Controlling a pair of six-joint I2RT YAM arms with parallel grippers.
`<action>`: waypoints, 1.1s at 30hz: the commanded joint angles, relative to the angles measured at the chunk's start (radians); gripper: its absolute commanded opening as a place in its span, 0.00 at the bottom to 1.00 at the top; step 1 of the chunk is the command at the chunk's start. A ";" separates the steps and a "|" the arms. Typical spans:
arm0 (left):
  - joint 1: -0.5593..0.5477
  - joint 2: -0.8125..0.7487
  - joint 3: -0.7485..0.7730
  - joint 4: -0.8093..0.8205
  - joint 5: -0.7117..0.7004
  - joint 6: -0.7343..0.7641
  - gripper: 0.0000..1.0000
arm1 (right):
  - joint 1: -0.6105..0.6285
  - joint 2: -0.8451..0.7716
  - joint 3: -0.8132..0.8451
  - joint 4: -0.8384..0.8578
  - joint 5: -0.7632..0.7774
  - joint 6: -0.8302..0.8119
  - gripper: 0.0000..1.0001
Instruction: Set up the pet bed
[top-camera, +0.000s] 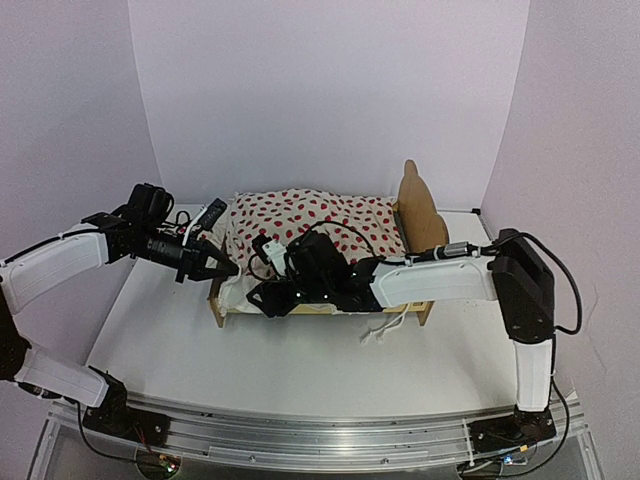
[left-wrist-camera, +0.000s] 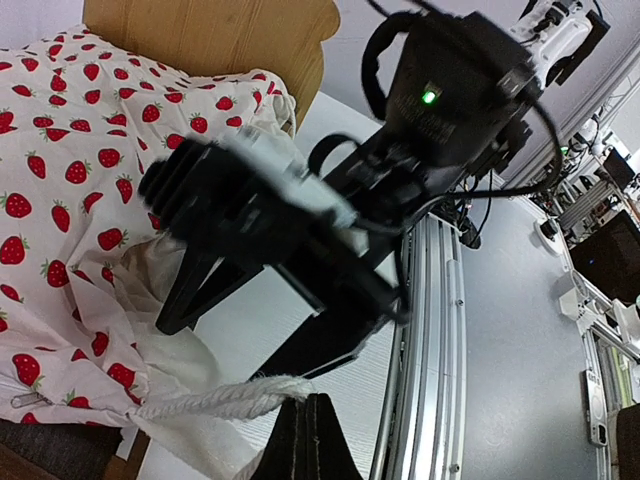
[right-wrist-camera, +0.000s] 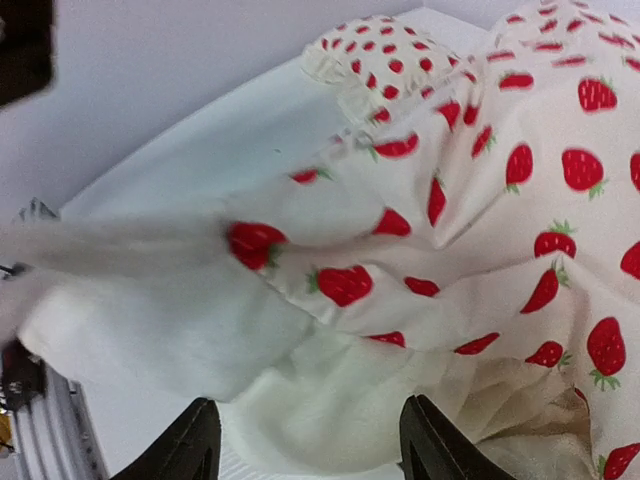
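The pet bed (top-camera: 217, 300) stands mid-table, its wavy headboard (top-camera: 420, 210) at the right end. A white strawberry-print blanket (top-camera: 310, 215) is heaped over it. My left gripper (top-camera: 226, 268) is at the bed's left end. In the left wrist view its fingers (left-wrist-camera: 305, 440) are shut on the end of the blanket's white twisted cord (left-wrist-camera: 200, 408). My right gripper (top-camera: 268, 293) reaches across the front rail. It is open (right-wrist-camera: 305, 445), and the blanket's plain white underside (right-wrist-camera: 320, 400) bulges between the fingers. The felt base is hidden but for a dark corner at the bed's left end.
A small ruffled strawberry-print piece (right-wrist-camera: 370, 55) lies beyond the blanket. Loose white cords (top-camera: 385, 330) trail onto the table in front of the bed. A black camera sits on my left wrist. The metal rail (top-camera: 300, 440) runs along the near edge.
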 joint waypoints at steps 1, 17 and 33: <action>-0.003 0.005 0.048 0.028 0.006 -0.011 0.00 | -0.001 0.094 0.059 -0.014 0.145 -0.042 0.62; 0.045 0.051 0.149 -0.150 -0.323 0.362 0.00 | -0.044 -0.191 -0.122 -0.026 0.300 -0.015 0.00; -0.013 0.096 0.192 -0.348 -0.248 0.603 0.00 | -0.064 -0.293 -0.136 -0.082 0.390 -0.093 0.00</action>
